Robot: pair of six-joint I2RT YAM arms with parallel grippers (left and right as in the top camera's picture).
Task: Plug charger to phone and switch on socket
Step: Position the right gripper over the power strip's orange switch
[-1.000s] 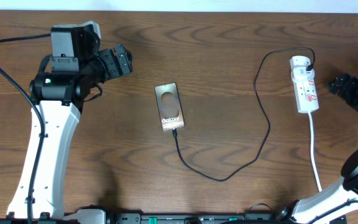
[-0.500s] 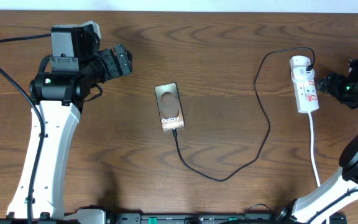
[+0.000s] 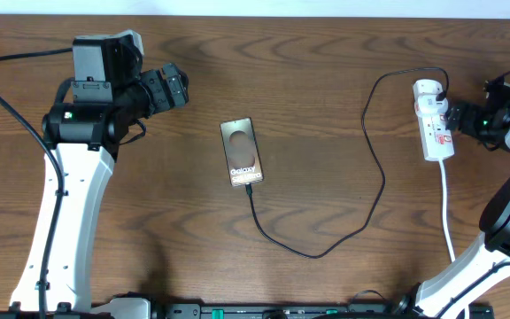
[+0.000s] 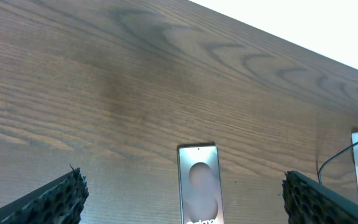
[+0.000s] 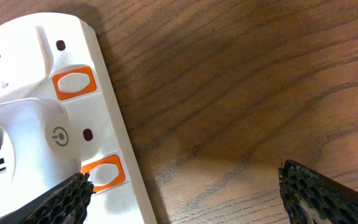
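The socket (image 3: 434,120) lies at the right of the table (image 3: 326,80), just beside the spread-open right gripper (image 3: 464,118); it is hard, light and may slide, so press its orange switch (image 5: 103,173) straight down.

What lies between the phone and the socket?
Overhead view: only the charger cable crosses the bare table between phone and socket.

- Phone (image 4: 198,183): l. wrist view's bottom edge is cutting off its lower part.
- Socket (image 5: 101,112): r. wrist view is cropping its left + bottom.
- Charger (image 3: 383,182): tip at phone is showing too small overhead to judge seating.
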